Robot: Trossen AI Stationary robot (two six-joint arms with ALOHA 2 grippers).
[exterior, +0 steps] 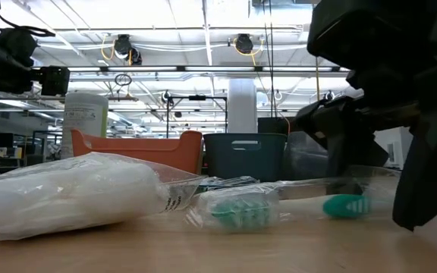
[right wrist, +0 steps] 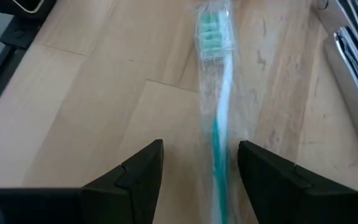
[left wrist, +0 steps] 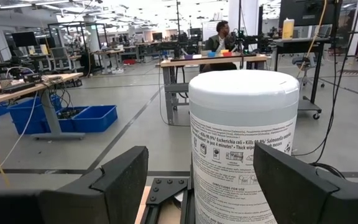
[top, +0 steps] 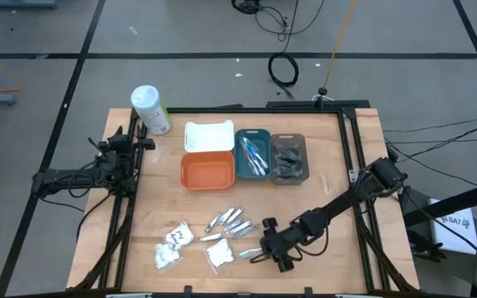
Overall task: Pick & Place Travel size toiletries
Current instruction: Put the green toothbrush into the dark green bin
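While the right gripper [right wrist: 199, 168] is hanging low over the near edge of the table [top: 338, 178], its two dark fingers [right wrist: 132, 171] are standing apart on either side of a clear-wrapped toothbrush [right wrist: 217, 118], which is lying flat on the wood with its green bristle head pointing away from the wrist. Whether the pads are touching the wrapper cannot be told. From table height the same toothbrush [exterior: 294, 205] is resting just beside a large white packet [exterior: 67, 197], and the gripper is looming dark next to it. Seen from above, the right gripper [top: 270, 248] is sitting near a loose spread of white packets [top: 172, 244] and small silvery metal tools. Farther back, four trays are standing in a row: an orange tray [top: 208, 171], a white tray [top: 209, 136] behind it, a teal tray [top: 252, 154] holding toothbrushes, and a grey tray [top: 289, 157] holding dark packets. At the far left, the left gripper [left wrist: 197, 186] is waiting with fingers spread, facing the big white bottle [left wrist: 244, 143].
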